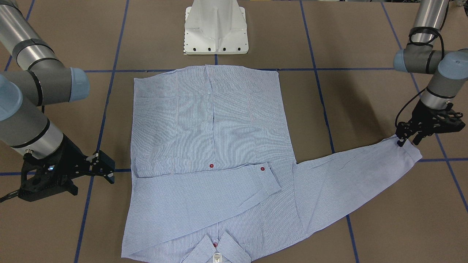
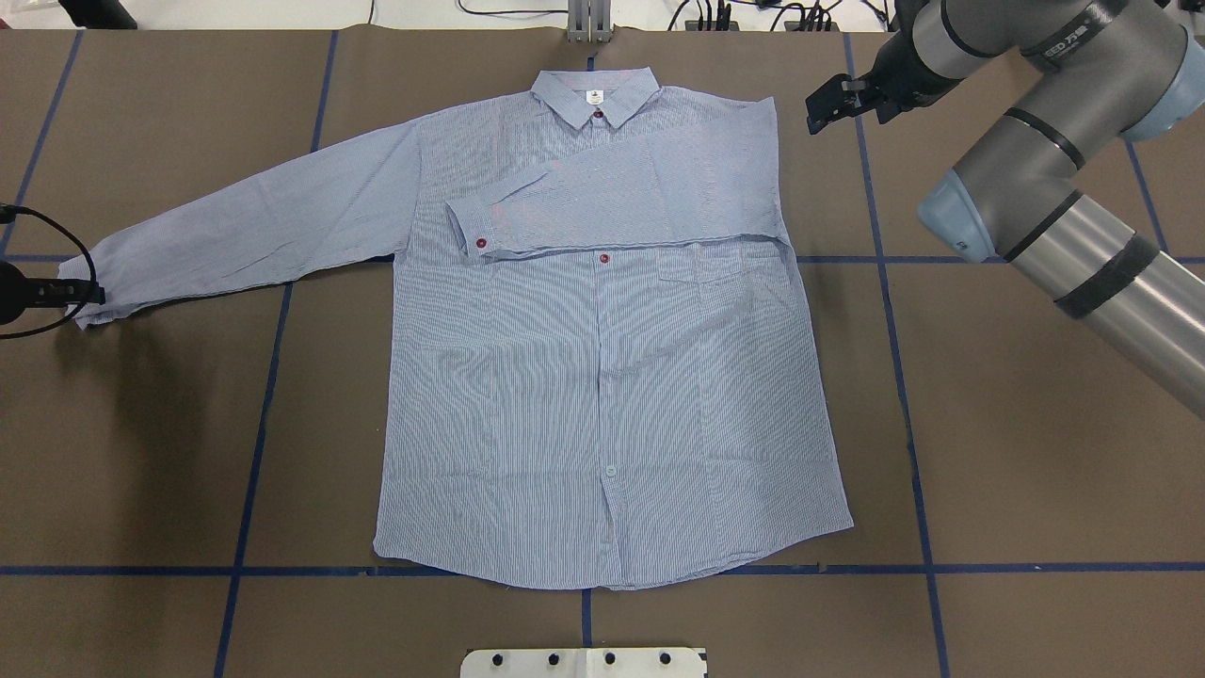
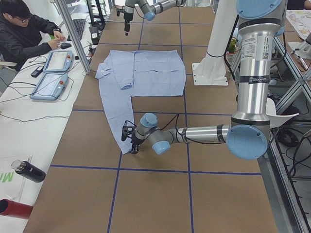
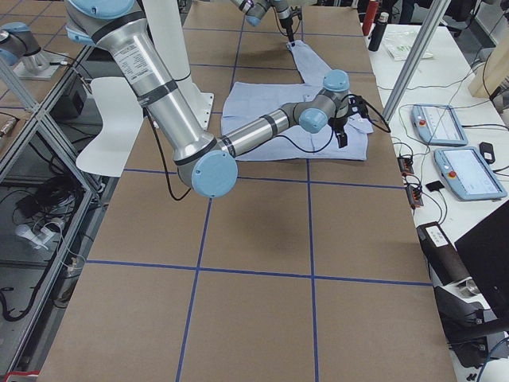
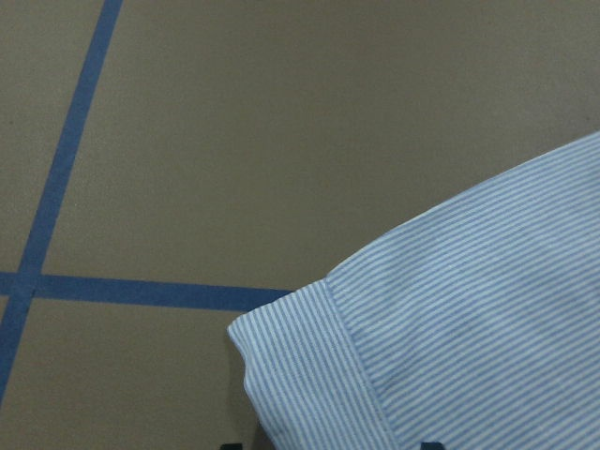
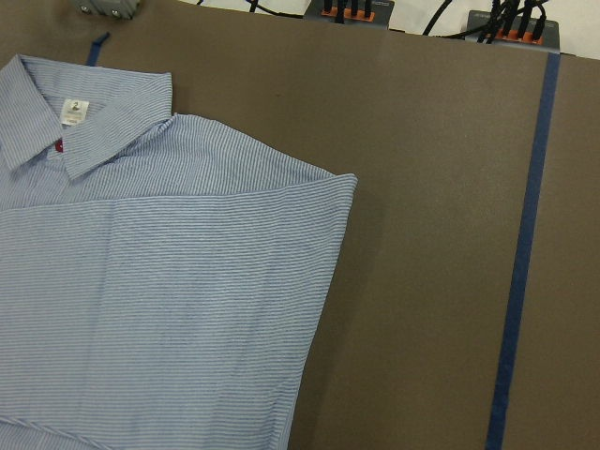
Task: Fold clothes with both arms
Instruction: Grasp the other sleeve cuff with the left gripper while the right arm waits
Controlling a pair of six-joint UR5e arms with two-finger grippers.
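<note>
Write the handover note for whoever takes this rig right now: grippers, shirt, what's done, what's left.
Left gripper: looks open, down at the cuff of the outstretched sleeve; no firm grip seen.
Right gripper: open, empty, off the shirt's edge near the shoulder.
Shirt: flat on the table, front up, collar on the far side from the robot.
Done: the folded sleeve, on the robot's right, lies across the chest.
Left: fold the outstretched sleeve in, then fold the body.
</note>
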